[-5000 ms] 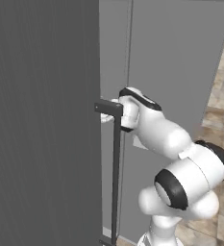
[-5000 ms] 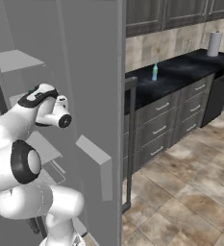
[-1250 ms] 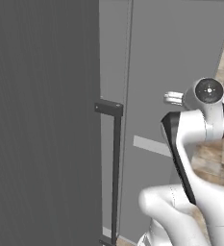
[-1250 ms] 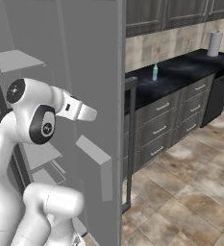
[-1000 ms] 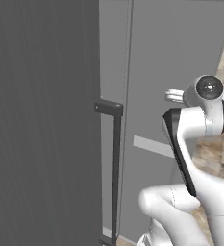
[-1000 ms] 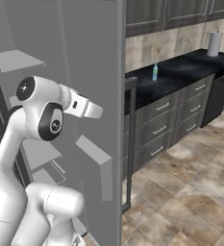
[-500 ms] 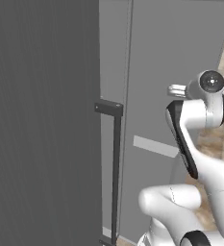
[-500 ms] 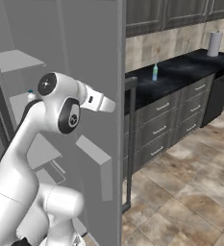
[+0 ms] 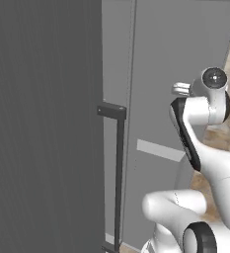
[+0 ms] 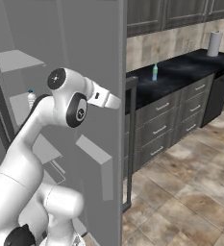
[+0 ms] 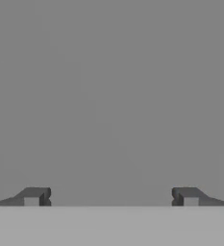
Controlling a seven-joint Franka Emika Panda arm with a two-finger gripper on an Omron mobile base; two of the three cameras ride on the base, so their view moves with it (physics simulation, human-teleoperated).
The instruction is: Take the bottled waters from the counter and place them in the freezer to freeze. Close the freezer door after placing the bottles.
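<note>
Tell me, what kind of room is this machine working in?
A kitchen, rendered: an open grey freezer, a black marble-look counter over drawers, and dark wood cabinets above.

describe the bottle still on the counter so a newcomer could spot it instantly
Right base view: find the long black counter running under the dark wall cabinets, right of the open grey freezer door. Near its left end, by the back wall, stands a small pale green bottle with a whitish top. The only other item is a white roll at the far right.
</note>
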